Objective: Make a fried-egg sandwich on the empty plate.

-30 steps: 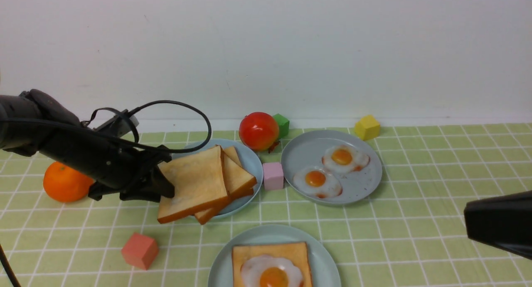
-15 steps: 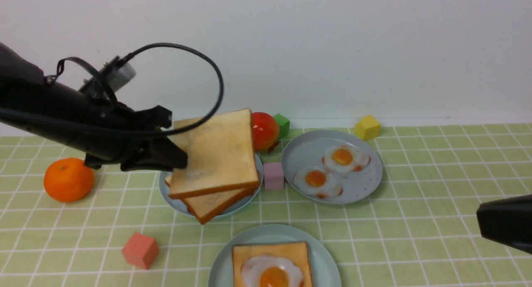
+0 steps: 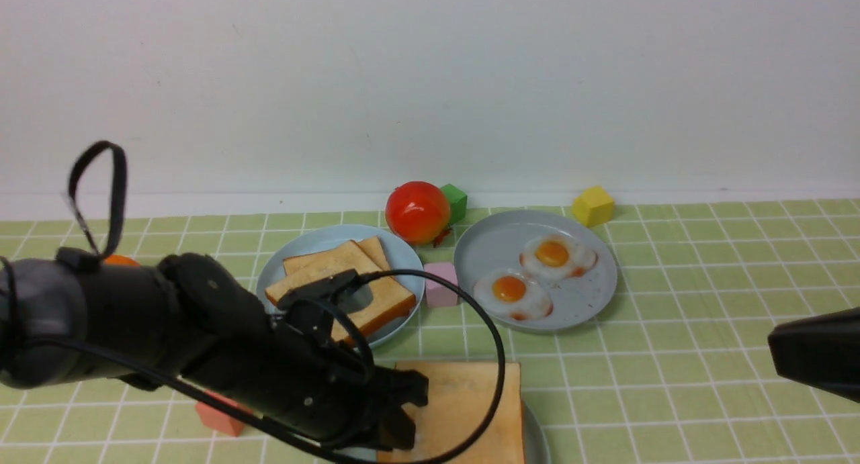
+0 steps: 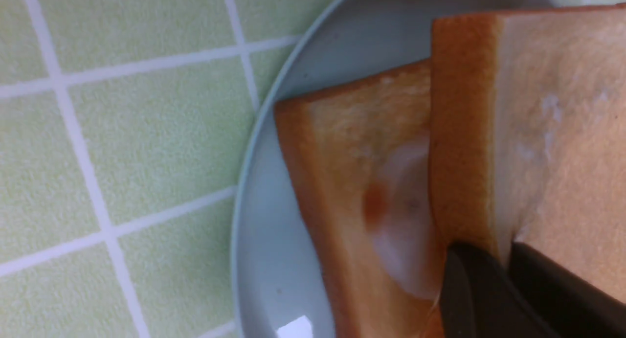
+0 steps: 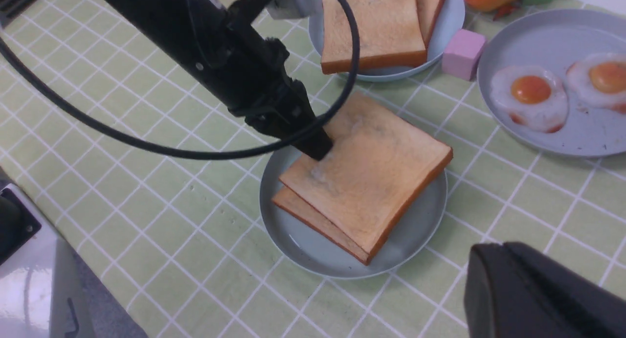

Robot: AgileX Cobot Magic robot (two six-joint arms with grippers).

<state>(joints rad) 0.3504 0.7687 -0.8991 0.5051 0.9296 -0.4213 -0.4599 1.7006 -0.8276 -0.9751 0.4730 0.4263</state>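
The pale mint-blue plate (image 5: 313,252) sits at the front middle of the table and also shows in the front view (image 3: 532,420). On it lies a toast slice (image 5: 299,212) with the white fried egg (image 4: 401,230) on top, mostly covered. My left gripper (image 5: 323,152) is shut on the edge of a second toast slice (image 5: 371,181) and holds it flat just over the egg, slightly askew. In the left wrist view the fingers (image 4: 469,279) pinch this upper slice (image 4: 562,132). My right gripper (image 5: 472,259) is shut and empty, off to the right of the plate.
A grey-blue plate (image 3: 398,246) with loose toast slices (image 3: 316,276) stands behind. Another plate (image 3: 494,239) holds two fried eggs (image 3: 510,289). Around them are a tomato (image 3: 418,211), a pink cube (image 3: 441,284), a green cube (image 3: 457,201), a yellow cube (image 3: 593,205) and a red cube (image 3: 218,417).
My left gripper lifted a toast slice off the back plate, swung it forward and lowered it over the egg on the front plate. The right gripper barely moved.
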